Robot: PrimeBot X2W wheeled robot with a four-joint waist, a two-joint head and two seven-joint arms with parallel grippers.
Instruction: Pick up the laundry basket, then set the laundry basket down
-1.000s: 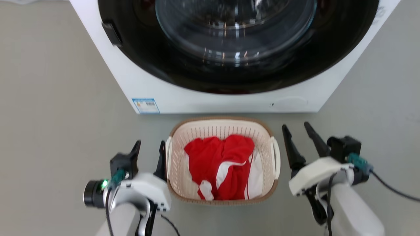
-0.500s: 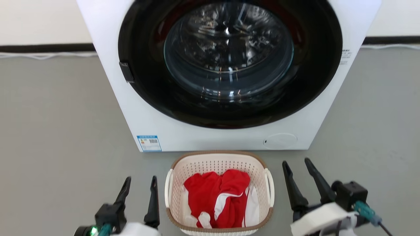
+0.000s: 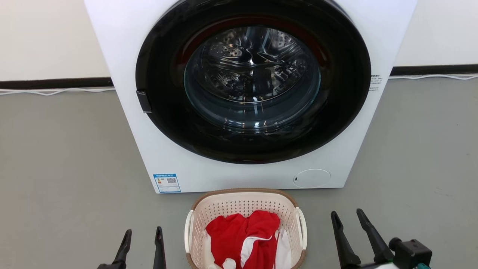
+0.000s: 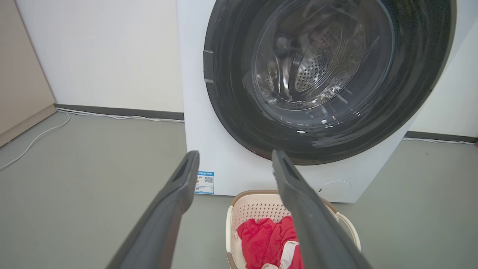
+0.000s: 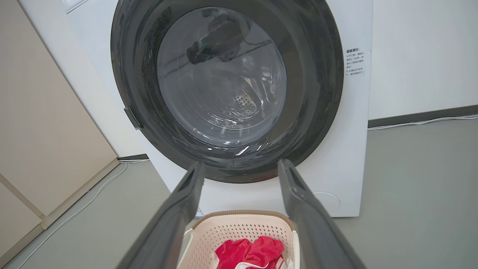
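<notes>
One laundry basket [image 3: 242, 203], one washer [image 3: 231, 175] behind; two pairs jaws, both spread, empty.

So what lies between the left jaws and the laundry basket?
Bare grey floor, nothing else. The head view shows it: the left gripper, jaws open, stands apart from the white side handle of the laundry basket.

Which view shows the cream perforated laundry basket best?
Head view: the cream perforated plastic laundry basket sits unobstructed, brown rim and both white handles visible, near end cropped. Left wrist view: a dark finger crosses its right side. Right wrist view: fingers crowd its sides.
</notes>
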